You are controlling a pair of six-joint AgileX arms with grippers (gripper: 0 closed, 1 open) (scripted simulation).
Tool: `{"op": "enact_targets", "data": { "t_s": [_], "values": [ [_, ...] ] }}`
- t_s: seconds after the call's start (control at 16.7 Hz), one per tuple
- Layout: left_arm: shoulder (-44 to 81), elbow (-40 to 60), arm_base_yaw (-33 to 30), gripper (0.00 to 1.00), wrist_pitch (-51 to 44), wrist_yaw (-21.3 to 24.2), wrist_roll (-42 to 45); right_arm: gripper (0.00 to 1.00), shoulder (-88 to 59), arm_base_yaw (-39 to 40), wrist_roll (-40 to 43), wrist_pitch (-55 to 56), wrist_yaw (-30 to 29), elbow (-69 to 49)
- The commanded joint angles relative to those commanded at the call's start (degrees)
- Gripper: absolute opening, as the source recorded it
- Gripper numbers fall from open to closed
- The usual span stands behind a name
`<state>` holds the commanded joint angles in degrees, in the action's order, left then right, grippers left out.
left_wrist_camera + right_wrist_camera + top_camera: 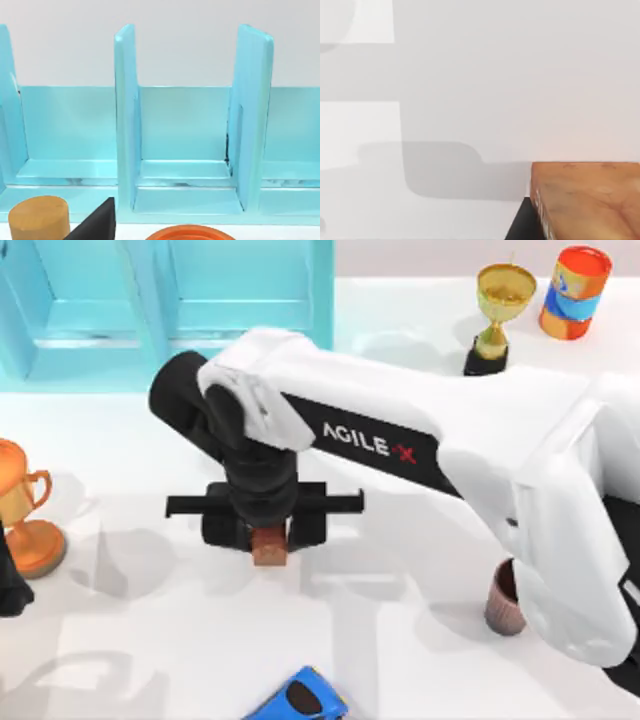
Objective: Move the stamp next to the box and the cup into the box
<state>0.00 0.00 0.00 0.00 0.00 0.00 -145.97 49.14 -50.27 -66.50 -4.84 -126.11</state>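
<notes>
Right gripper (268,537) around stamp (269,544)

A white table (120,640) crossed by soft grey shadows, with a plain pale wall (175,45) behind

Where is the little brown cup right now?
In the top view the cup stands on the table's right side toward the front, tucked against my right arm, well right of the stamp and not in the blue box.
</notes>
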Motion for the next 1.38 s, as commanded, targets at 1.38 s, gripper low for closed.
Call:
{"op": "enact_targets", "data": {
  "t_s": [1.38],
  "values": [
    [0.0, 0.0, 0.0, 1.0, 0.0, 0.0, 0.0, 0.0, 33.3, -23.3, 23.7, -2.7, 2.2, 29.3]
  ]
}}
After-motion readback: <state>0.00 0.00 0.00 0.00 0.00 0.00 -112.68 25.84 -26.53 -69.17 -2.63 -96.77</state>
